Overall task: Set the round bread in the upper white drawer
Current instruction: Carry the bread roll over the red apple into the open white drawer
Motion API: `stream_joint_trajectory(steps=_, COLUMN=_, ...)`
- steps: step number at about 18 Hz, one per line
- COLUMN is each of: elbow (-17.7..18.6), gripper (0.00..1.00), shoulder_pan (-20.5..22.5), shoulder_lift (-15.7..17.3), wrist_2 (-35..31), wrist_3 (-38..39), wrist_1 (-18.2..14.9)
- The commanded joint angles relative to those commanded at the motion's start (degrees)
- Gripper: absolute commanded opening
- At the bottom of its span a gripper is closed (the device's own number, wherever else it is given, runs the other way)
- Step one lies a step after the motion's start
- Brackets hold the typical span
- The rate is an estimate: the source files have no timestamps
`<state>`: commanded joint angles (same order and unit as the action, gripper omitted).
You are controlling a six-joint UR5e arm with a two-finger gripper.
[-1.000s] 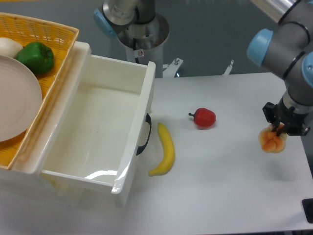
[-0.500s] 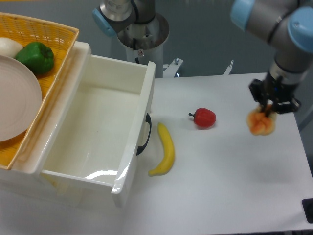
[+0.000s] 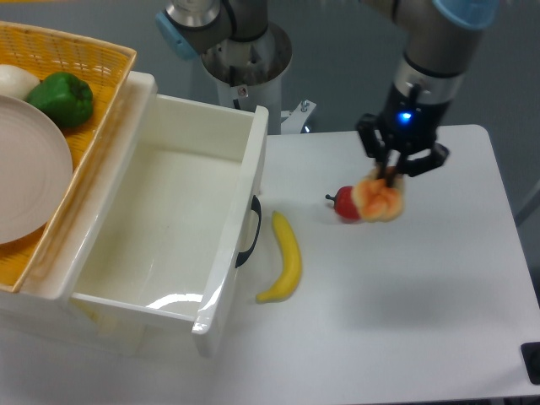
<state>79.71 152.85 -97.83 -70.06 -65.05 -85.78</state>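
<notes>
Midway through the job: the gripper [image 3: 390, 175], clamped on the bread [image 3: 380, 201], carries it above the table with the open drawer [image 3: 169, 224] waiting empty at nine o'clock.

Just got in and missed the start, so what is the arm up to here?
The gripper is shut on the round bread and holds it in the air, in front of the red pepper-like fruit in this view. The upper white drawer stands open and empty to the left. A banana lies on the table between them. The bread is not yet in the drawer.
</notes>
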Motion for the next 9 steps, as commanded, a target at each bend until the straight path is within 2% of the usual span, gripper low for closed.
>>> stream_joint_trajectory(steps=6, elbow=0.8, gripper=0.0, shoulder_pan=-6.8, shoulder_lift=1.9, wrist_2=4.4, wrist_3=10.4, wrist_1=1.2)
stream_joint_trajectory(steps=9, elbow=4.2, gripper=0.0, shoulder_pan=-11.6, shoulder_lift=3.5, wrist_2=4.2, wrist_3=14.8, wrist_1=3.5)
